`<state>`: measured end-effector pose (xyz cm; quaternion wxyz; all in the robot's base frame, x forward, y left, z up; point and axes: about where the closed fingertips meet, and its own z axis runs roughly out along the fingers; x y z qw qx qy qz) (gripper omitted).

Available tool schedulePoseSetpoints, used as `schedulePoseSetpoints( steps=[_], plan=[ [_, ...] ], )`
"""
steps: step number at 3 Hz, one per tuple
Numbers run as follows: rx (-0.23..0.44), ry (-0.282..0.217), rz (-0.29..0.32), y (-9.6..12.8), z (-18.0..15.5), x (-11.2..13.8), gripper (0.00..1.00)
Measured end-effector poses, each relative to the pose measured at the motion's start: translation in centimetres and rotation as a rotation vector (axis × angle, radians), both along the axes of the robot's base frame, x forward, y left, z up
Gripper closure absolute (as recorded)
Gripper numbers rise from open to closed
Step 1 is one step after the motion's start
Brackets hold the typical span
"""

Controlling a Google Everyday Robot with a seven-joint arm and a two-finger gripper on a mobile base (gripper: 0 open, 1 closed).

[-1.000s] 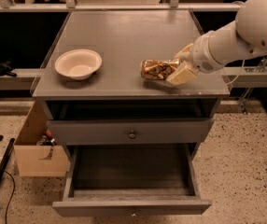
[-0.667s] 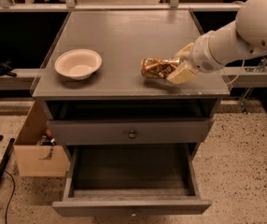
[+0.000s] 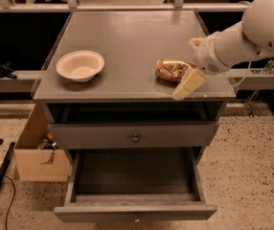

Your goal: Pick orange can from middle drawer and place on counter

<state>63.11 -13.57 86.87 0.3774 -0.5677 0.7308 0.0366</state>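
The orange can lies on its side on the counter, near the front right edge. My gripper reaches in from the right. Its fingers are spread apart on either side of the can's right end, with one cream finger in front of the can and the other behind it. The can rests on the counter and is not squeezed. The middle drawer is pulled out below, and its dark floor holds nothing.
A cream round bowl sits on the left of the counter. A shut drawer with a round knob is above the open one. A cardboard box stands on the floor to the left. A rail runs along the back.
The fingers have spread wider around the can, and the front finger has dropped toward the counter's front edge. The can stays on the counter, shifted slightly to the right.
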Motion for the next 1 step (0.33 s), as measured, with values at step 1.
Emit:
schedulePoseSetpoints(
  steps=[1],
  plan=[
    [0.000,0.000,0.000,0.00,0.00,0.00,0.00]
  ],
)
